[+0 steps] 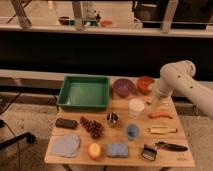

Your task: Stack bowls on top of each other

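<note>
Two bowls stand side by side at the back of the wooden table (182, 159): a dull purple bowl (122, 86) and, to its right, an orange-red bowl (145, 84). They are apart, not stacked. My white arm reaches in from the right. Its gripper (154, 102) hangs just right of and in front of the orange-red bowl, above the table's right side. It is open and holds nothing.
A green tray (82, 105) sits back left. A white lidded container (136, 106), a metal cup (113, 119) and a blue cup (132, 131) stand mid-table. Grapes (92, 127), a blue cloth (65, 146), an apple (94, 150), a sponge (117, 149) and a brush (170, 146) lie around.
</note>
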Robot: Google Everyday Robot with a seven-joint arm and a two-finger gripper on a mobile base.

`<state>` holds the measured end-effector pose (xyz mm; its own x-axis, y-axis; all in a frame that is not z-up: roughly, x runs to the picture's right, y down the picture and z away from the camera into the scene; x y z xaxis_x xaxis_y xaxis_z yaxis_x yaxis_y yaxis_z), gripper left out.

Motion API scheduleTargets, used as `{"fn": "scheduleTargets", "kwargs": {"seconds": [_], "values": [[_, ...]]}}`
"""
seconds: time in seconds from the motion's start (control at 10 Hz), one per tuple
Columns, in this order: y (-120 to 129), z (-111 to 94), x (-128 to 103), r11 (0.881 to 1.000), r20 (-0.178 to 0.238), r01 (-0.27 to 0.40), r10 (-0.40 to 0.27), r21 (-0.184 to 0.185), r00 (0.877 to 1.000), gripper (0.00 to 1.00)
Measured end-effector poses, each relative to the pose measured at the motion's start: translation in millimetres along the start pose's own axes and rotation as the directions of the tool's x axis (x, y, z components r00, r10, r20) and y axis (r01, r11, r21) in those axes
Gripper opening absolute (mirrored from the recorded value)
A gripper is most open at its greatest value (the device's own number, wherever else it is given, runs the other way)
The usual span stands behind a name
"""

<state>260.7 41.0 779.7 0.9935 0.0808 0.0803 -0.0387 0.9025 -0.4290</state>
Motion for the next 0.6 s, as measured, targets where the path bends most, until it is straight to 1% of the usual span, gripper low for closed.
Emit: {"fn": "scheduleTargets", "kwargs": {"seconds": [0.1,0.3,0.6], "values": [[-2.7,0.9,-2.5,1.000,0.005,0.002,-0.002,0.004,1.000,0.80],[-1.8,0.3,1.6,1.000,0.000,-0.002,0.002,0.005,1.000,0.80],[-2.0,0.5,0.3,1.000,0.003,0.000,0.000,0.007,1.000,0.80]]}}
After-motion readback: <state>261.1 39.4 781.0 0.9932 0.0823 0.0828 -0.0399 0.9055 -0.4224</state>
